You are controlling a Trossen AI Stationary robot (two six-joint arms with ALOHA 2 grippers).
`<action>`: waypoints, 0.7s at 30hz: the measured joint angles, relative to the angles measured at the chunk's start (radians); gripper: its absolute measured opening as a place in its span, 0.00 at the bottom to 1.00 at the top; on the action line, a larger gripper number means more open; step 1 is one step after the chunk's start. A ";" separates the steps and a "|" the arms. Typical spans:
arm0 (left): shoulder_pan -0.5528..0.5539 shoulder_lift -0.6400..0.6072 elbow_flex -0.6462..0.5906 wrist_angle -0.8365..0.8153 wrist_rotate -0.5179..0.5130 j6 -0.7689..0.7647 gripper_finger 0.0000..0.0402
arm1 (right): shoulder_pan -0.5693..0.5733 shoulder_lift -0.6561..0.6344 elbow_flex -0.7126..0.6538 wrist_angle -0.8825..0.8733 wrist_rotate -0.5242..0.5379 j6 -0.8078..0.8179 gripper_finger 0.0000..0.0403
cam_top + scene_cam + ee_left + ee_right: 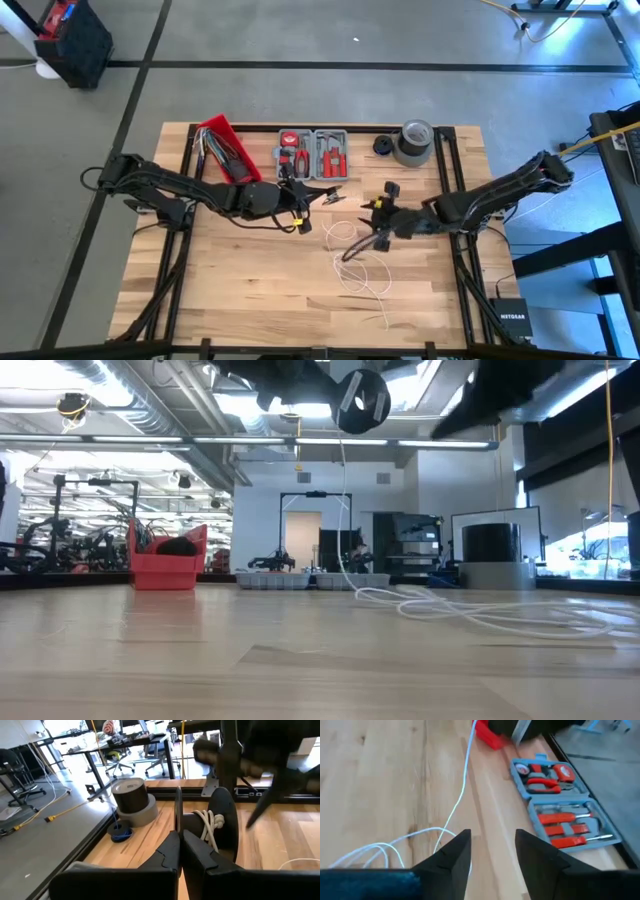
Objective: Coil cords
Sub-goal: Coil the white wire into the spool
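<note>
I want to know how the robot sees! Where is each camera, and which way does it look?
High view: above the table, looking down on both arms, the white cord and the tool case.
Low view: at table-top height, looking across; arms hang overhead.
Left wrist view: past the shut left fingers at a spool.
Right wrist view: between the open right fingers, down at the table.
The high and right wrist views share the tool case and white cord.

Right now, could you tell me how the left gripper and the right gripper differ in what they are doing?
The left gripper is shut on a black spool wound with white cord; the right gripper is open and holds nothing. The left gripper holds its spool above the table; the right gripper hangs over the loose white cord lying on the wood. Both are near the table's middle.
</note>
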 joint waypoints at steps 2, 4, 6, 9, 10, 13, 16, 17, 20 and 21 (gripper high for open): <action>0.000 0.000 0.000 0.003 0.000 0.000 0.00 | 0.004 0.024 -0.111 0.211 0.021 -0.011 0.40; 0.000 0.000 0.000 0.006 0.000 0.000 0.00 | -0.011 0.072 -0.224 0.513 0.008 -0.056 0.40; 0.000 0.000 0.000 0.008 0.000 0.000 0.00 | -0.038 0.155 -0.314 0.795 -0.023 -0.099 0.40; 0.000 0.000 0.000 0.010 0.000 -0.001 0.00 | -0.084 0.291 -0.364 1.085 -0.066 -0.114 0.40; 0.000 0.001 0.000 0.009 0.000 0.000 0.00 | -0.101 0.335 -0.359 1.141 -0.086 -0.115 0.40; 0.000 0.001 0.000 0.008 0.000 0.000 0.00 | -0.140 0.453 -0.322 1.197 -0.151 -0.116 0.40; 0.000 0.001 0.000 0.007 0.000 0.000 0.00 | -0.167 0.540 -0.258 1.205 -0.181 -0.117 0.40; 0.000 0.001 -0.001 0.009 0.000 0.000 0.00 | -0.173 0.561 -0.239 1.203 -0.194 -0.116 0.40; 0.000 0.002 -0.001 0.009 0.000 0.001 0.00 | -0.183 0.609 -0.181 1.197 -0.233 -0.133 0.40; 0.000 0.002 -0.001 0.007 0.000 0.001 0.00 | -0.183 0.618 -0.167 1.194 -0.234 -0.145 0.40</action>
